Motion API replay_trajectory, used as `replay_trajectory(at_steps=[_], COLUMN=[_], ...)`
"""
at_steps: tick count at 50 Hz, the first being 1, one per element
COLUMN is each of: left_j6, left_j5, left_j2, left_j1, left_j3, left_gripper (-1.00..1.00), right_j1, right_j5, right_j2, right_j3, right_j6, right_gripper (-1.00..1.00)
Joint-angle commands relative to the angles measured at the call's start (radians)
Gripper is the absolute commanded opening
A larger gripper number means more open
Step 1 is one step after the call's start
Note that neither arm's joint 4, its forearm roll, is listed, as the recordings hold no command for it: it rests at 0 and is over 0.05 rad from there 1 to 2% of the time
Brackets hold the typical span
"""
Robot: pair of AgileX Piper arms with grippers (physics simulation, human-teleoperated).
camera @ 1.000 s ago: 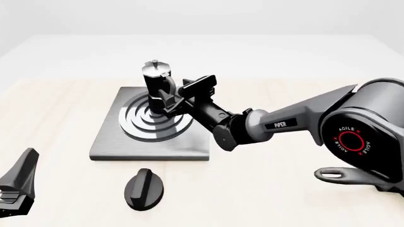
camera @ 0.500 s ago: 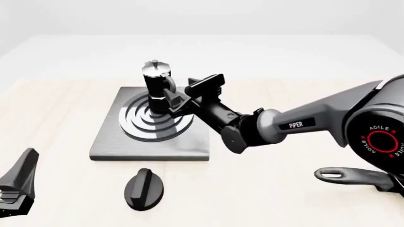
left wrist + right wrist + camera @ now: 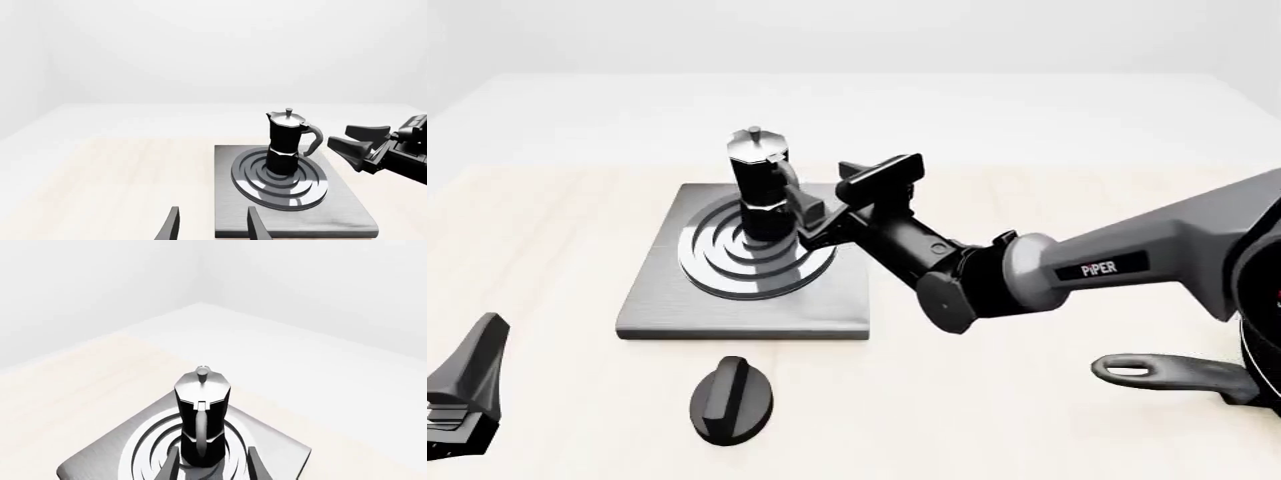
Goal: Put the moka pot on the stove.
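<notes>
Right gripper [image 3: 811, 215] sits spread just beside the moka pot [image 3: 757, 185] handle — clear of it; the pot stands upright on the stove [image 3: 661, 295] rings, on the counter [image 3: 1068, 400].

My left gripper [image 3: 211, 225] shows as two dark fingertips [image 3: 171, 226] at the frame's lower edge, spread apart with bare gap between, holding nothing. Ahead sits the stove [image 3: 347, 212], grey slab on the light wood table [image 3: 107, 180]. The moka pot [image 3: 287, 141] stands upright on the burner rings [image 3: 280, 178], near their centre, lid knob up, curved handle facing the right gripper [image 3: 352, 141]. My right gripper comes in from the frame's side, fingers parted, tips just beside the handle, not touching it. Plain white wall behind.
</notes>
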Motion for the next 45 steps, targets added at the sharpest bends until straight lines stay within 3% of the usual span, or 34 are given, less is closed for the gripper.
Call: replay_trajectory(at_steps=[1,45], left_j6=[0.0,0.0], left_j5=[0.0,0.0], left_j2=[0.0,0.0], left_j1=[0.0,0.0], left_j3=[0.0,0.0], left_gripper=[1.0,1.0], right_j1=[-0.006,-0.057], right_j5=[-0.005,-0.03], right_j2=[-0.031,-0.124], right_j3=[0.034,0.156], right_j6=[-0.005,-0.029], right_gripper=[1.0,1.0])
